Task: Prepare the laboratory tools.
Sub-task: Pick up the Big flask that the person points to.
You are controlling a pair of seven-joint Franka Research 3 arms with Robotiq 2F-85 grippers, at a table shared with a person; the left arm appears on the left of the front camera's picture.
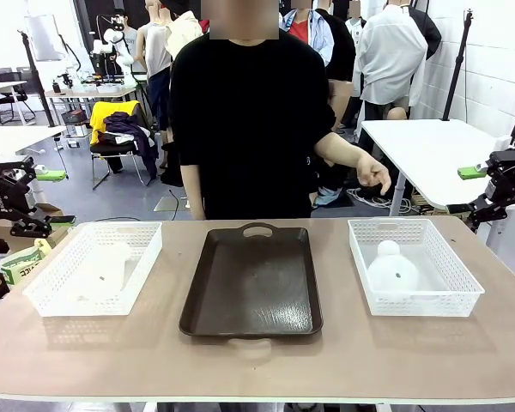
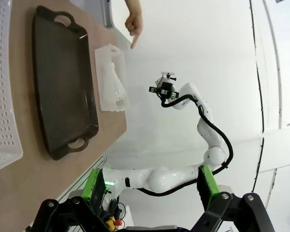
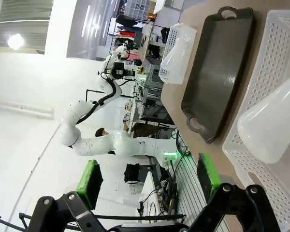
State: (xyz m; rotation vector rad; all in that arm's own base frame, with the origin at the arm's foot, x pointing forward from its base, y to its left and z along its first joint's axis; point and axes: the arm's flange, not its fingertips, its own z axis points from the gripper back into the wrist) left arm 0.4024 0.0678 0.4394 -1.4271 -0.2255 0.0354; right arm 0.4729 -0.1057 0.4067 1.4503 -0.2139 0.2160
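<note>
Flask (image 1: 393, 266) in right basket (image 1: 421, 305); second flask (image 1: 112, 262), left basket (image 1: 79, 305)

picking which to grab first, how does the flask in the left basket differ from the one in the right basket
The left flask lies slanted in the left basket, neck leaning toward the tray; the right flask lies straighter in the right basket, neck toward the person. The person's hand hangs beyond the right flask's basket, far from the left flask. Both are frosted white conical flasks on their sides.
</note>
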